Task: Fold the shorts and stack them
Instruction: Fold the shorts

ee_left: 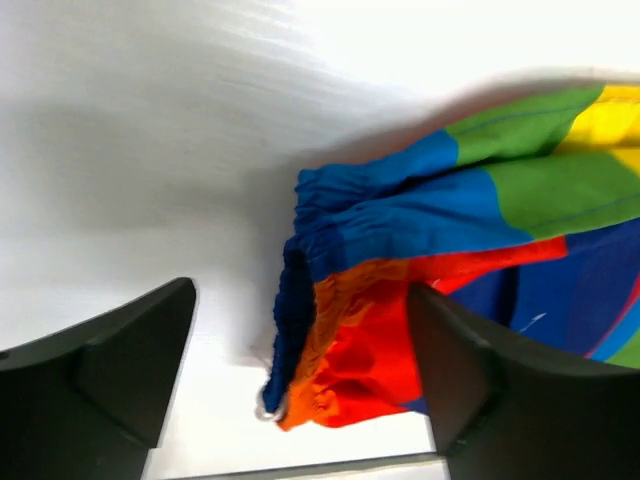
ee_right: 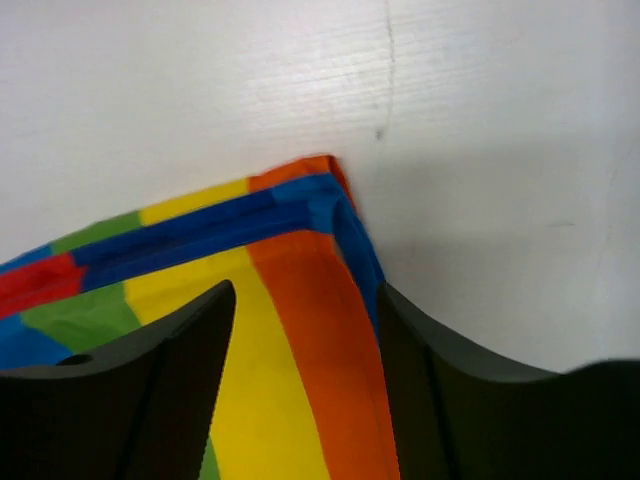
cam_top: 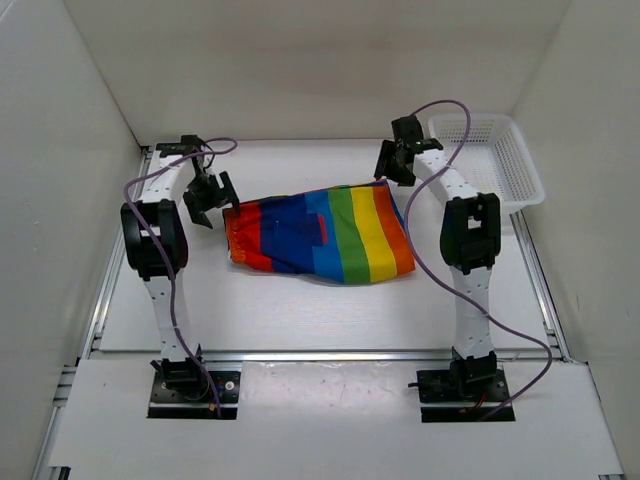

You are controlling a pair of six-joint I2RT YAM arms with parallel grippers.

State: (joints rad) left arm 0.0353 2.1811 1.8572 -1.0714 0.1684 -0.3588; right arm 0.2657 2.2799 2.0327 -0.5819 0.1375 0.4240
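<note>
Shorts [ee_left: 520,200] waistband [ee_left: 335,240] gathers: left wrist and top external

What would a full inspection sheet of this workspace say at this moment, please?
Surface: white table, with a faint hairline mark near the shorts' far right corner.
Job's things: one pair of rainbow-striped shorts lies spread between the arms, gathered waistband at the left end; no stack seen.
Clutter: white mesh basket at the table's far right, apart from the shorts.
Grippers: left gripper open at the waistband; right gripper open over the orange far right corner; neither grips fabric.
Cables: purple cables run along both arms; the right one hangs close to the shorts' right edge.
Surroundings: white walls on three sides; metal rails along the table edges.
</note>
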